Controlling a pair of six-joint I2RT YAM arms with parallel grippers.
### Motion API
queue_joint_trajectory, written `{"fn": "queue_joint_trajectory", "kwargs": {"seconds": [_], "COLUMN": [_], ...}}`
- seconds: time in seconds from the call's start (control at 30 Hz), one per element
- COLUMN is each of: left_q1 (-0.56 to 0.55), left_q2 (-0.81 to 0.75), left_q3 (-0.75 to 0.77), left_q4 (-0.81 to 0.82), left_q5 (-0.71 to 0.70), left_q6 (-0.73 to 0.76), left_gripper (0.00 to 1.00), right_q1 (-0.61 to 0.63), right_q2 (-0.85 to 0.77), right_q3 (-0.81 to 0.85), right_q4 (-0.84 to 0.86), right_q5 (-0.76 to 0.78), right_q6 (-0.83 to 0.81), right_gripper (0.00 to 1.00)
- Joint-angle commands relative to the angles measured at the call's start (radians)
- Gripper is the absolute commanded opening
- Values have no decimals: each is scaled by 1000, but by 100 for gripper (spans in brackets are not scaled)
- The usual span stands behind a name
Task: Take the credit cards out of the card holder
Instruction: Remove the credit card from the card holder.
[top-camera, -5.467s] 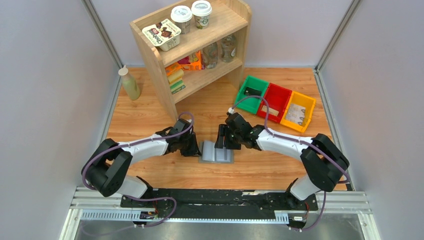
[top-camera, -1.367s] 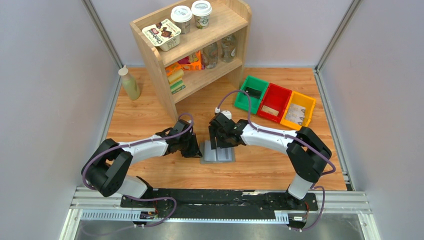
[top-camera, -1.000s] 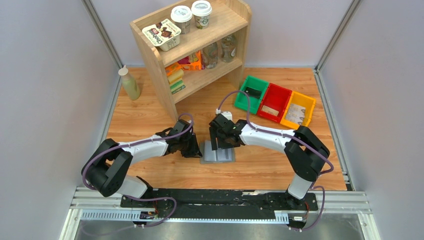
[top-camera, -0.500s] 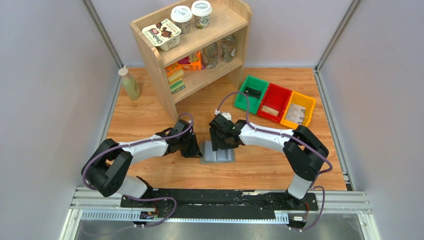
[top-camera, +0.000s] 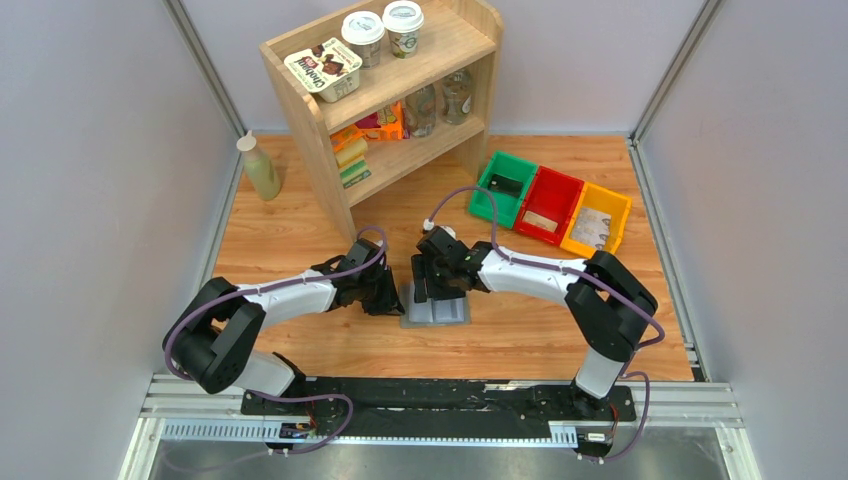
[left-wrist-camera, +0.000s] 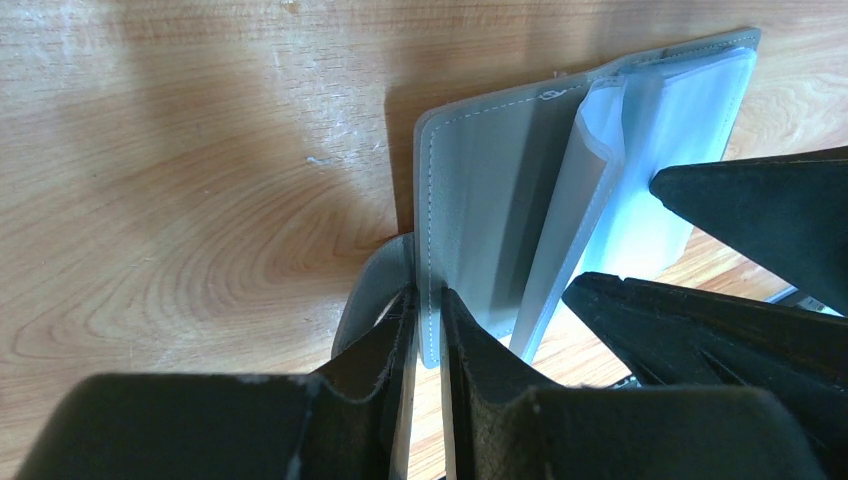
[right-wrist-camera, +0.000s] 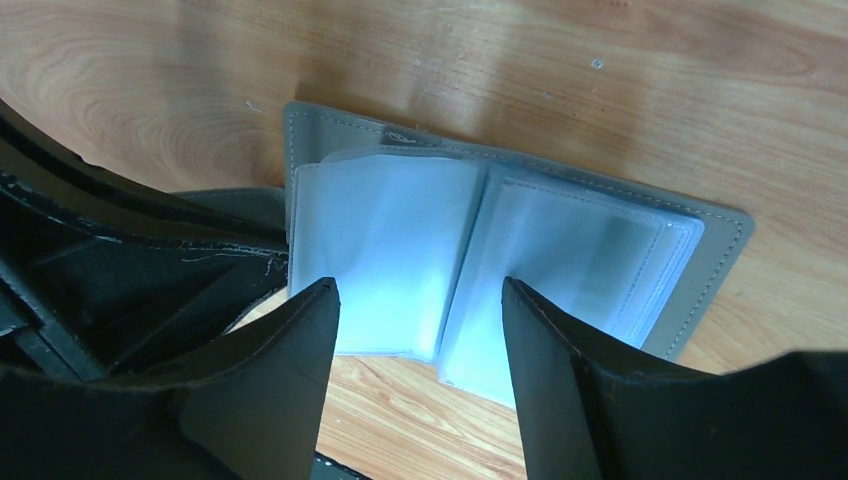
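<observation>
The grey card holder (top-camera: 436, 310) lies open on the wooden table between the arms. Its pale blue-grey sleeves show in the right wrist view (right-wrist-camera: 480, 260) and the left wrist view (left-wrist-camera: 640, 150). My left gripper (left-wrist-camera: 428, 340) is shut on the holder's left cover edge (left-wrist-camera: 470, 200), next to its side tab (left-wrist-camera: 365, 295). My right gripper (right-wrist-camera: 420, 300) is open just above the sleeves, one finger over each half, holding nothing. A pale card (top-camera: 592, 228) lies in the yellow bin and another (top-camera: 540, 221) in the red bin. I cannot tell whether cards sit inside the sleeves.
Green (top-camera: 503, 187), red (top-camera: 545, 204) and yellow (top-camera: 598, 222) bins stand in a row at the right back. A wooden shelf (top-camera: 385, 95) with cups and packets stands at the back, a pale bottle (top-camera: 259, 167) at the left. Grey walls close in both sides.
My right gripper has shifted slightly left, still over the open holder. The left gripper has stayed clamped on the holder's edge.
</observation>
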Motion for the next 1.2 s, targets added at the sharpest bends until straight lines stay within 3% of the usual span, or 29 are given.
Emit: {"fn": "queue_joint_trajectory", "kwargs": {"seconds": [0.0,0.3,0.53,1.17], "left_q1": [-5,-5,-5,-5], "left_q2": [-11,-10,-7,-1], "left_q3": [-4,1,3,9], "left_q4": [7,7,4,4], "left_q5": [6,8,8,6], "left_q6": [1,4,7,7], "left_gripper": [21,21,21,21], "right_q1": [4,-1,-8,-15], "right_q2": [-27,-46,4,66], "right_q3": [-2,91,106,103], "right_q4": [33,-93,-88,-37], "right_q5": [27,212,210,155], "right_q6": [9,-131,-181,-280], "right_gripper": [63,71,79,83]}}
